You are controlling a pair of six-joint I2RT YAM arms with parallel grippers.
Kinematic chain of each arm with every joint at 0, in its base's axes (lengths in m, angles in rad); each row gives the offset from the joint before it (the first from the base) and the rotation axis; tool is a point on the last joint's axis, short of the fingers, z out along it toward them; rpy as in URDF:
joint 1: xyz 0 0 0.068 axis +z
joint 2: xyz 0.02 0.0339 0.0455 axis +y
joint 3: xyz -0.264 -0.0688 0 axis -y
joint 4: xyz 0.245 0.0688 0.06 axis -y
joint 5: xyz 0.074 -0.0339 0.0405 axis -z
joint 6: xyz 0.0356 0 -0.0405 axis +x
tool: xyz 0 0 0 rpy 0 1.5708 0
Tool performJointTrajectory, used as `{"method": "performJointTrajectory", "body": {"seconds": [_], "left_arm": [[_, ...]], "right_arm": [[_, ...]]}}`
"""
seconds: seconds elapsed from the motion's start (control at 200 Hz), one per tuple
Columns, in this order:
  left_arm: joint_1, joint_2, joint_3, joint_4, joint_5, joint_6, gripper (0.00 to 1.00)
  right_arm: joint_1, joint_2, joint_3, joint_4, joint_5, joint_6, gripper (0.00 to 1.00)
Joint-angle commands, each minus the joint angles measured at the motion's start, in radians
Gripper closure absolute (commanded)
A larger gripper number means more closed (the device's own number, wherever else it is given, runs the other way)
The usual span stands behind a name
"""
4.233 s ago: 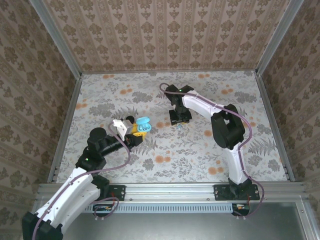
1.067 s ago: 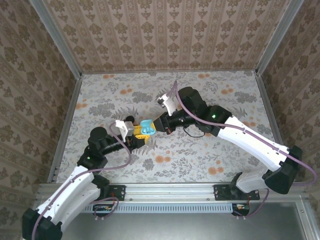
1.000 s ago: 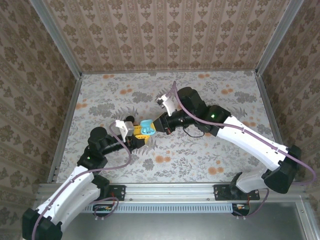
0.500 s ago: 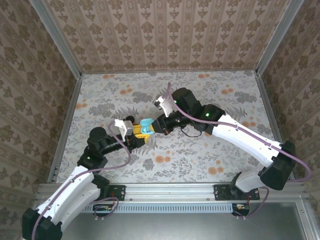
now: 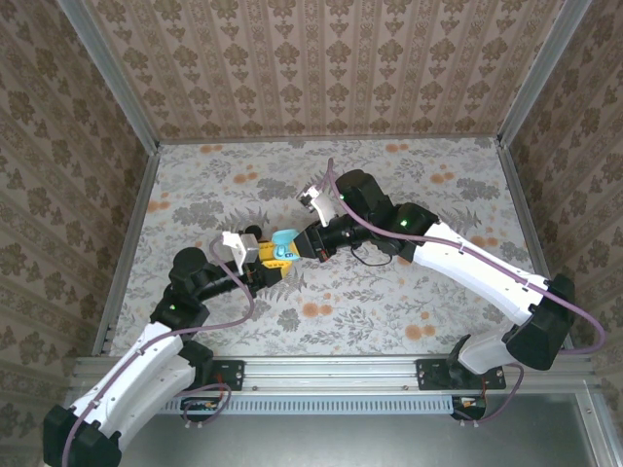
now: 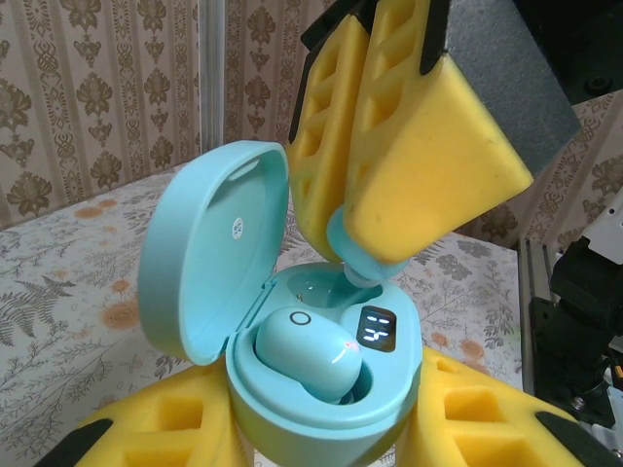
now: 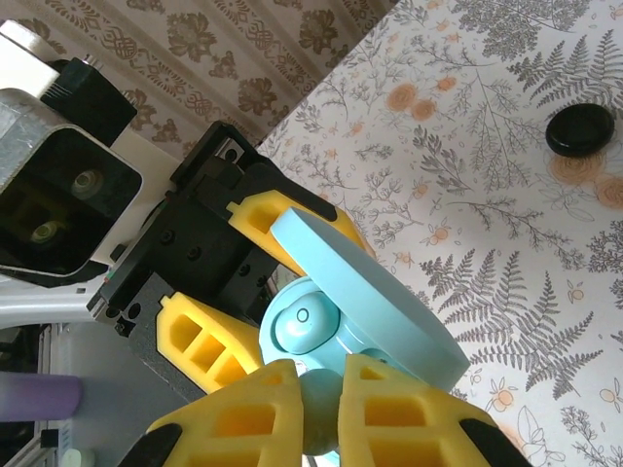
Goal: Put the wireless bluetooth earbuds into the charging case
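Observation:
My left gripper (image 5: pixel 267 255) is shut on the teal charging case (image 6: pixel 321 413), which it grips by the sides well above the table. The case's lid (image 6: pixel 209 248) stands open. One teal earbud (image 6: pixel 307 352) sits in the near slot beside a lit display (image 6: pixel 378 329). The far slot (image 6: pixel 311 289) is empty. My right gripper (image 7: pixel 319 409) is shut on a second teal earbud (image 6: pixel 356 263), whose tip hangs right over that slot's edge. In the top view the right gripper (image 5: pixel 310 243) meets the case (image 5: pixel 282 245) from the right.
A small black round object (image 7: pixel 580 128) lies on the floral table (image 5: pixel 389 292) beyond the case. Metal rails (image 5: pixel 131 224) and patterned walls close in the table on three sides. The left arm's cable (image 5: pixel 243 297) loops near the case.
Over the last second the right gripper has edged left with its earbud, closer over the open case. The left gripper and the case have stayed put.

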Motion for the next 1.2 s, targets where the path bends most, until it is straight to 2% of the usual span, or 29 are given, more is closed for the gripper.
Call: {"method": "performJointTrajectory", "body": {"seconds": [0.0, 0.49, 0.84, 1.01, 1.195], "left_arm": [[-0.014, -0.004, 0.017, 0.047, 0.024, -0.013, 0.72], [-0.017, -0.005, 0.017, 0.044, 0.022, -0.011, 0.72], [-0.020, -0.005, 0.020, 0.041, 0.021, -0.008, 0.71], [-0.023, -0.005, 0.021, 0.042, 0.019, -0.008, 0.72], [-0.026, 0.003, 0.026, 0.045, 0.019, -0.008, 0.72]], "right_arm": [[0.008, 0.017, -0.012, 0.030, -0.026, 0.011, 0.89], [0.010, 0.039, -0.021, 0.032, -0.030, 0.020, 0.88], [0.011, 0.032, -0.009, -0.029, 0.055, -0.004, 0.70], [0.010, 0.034, 0.010, -0.045, 0.073, -0.008, 0.65], [0.011, 0.024, 0.036, -0.082, 0.115, -0.015, 0.65]]}}
